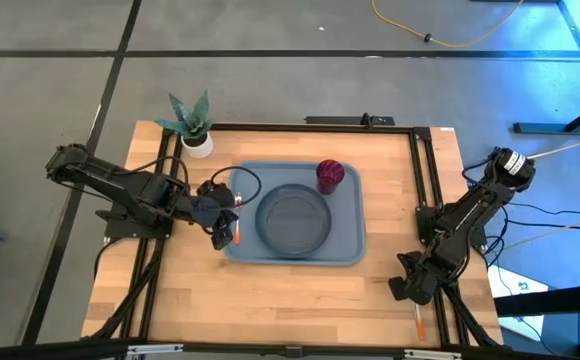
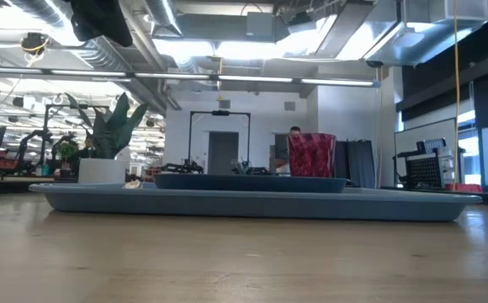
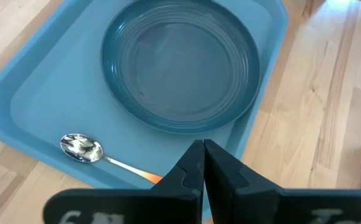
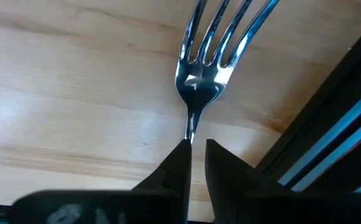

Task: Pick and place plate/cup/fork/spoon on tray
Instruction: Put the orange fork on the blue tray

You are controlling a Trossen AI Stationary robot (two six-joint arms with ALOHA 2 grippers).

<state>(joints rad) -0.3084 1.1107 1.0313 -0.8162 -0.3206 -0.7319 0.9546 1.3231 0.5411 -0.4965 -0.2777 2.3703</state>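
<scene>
On my wood table [image 1: 290,300], the tray [image 1: 350,245] holds plate [image 1: 293,221], cup [image 1: 330,175] at one o'clock, spoon [image 3: 81,148] under my closed left gripper [image 3: 203,163]; right gripper [image 4: 194,155] hovers over the fork [image 4: 208,74].

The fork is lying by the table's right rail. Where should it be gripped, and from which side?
Take the slim neck behind the tines, from straight above, closing across its width: the fork lies flat on the wood, close beside the black rail, so a sideways approach looks blocked. The right pincer sits over that neck; the left pincer is over the tray.
</scene>
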